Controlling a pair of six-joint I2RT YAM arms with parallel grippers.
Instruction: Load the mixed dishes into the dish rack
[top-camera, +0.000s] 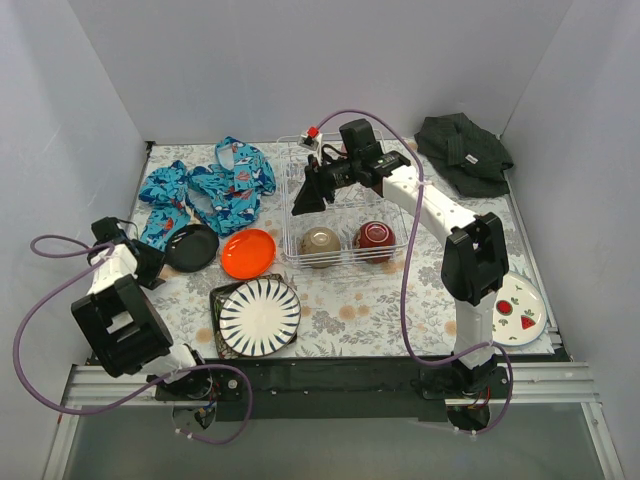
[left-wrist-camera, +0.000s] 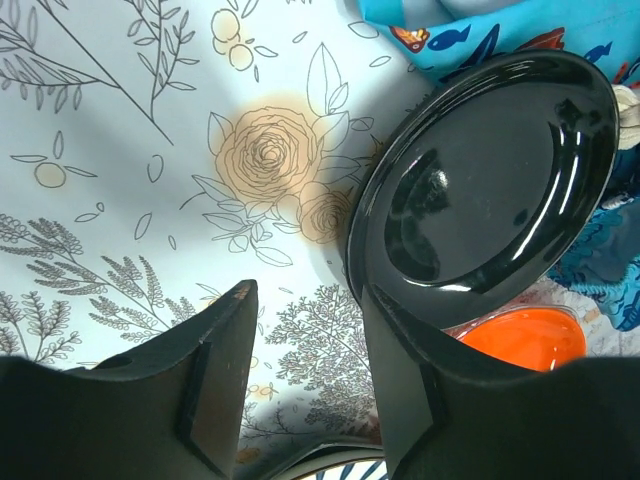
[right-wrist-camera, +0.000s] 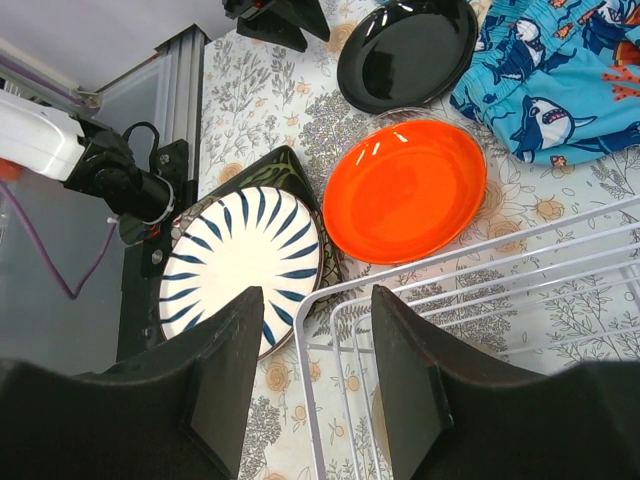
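The white wire dish rack (top-camera: 345, 170) stands at the middle back and holds the cream bowl (top-camera: 321, 245) and the dark red bowl (top-camera: 376, 238). My right gripper (top-camera: 305, 197) hovers open and empty over the rack's left end; its wrist view shows the gripper (right-wrist-camera: 315, 320) above the rack's corner wire (right-wrist-camera: 322, 330). My left gripper (top-camera: 158, 263) is open and empty, low beside the black dish (top-camera: 191, 247). In the left wrist view the gripper (left-wrist-camera: 305, 330) has its right finger at the black dish's (left-wrist-camera: 490, 180) rim. The pink cup is not clearly seen.
The orange plate (top-camera: 248, 253) lies beside the black dish. The black-striped plate (top-camera: 259, 316) rests on the dark square plate (top-camera: 216, 297). The watermelon plate (top-camera: 520, 310) is at the right front. A blue cloth (top-camera: 210, 185) lies back left and a dark cloth (top-camera: 463, 152) back right.
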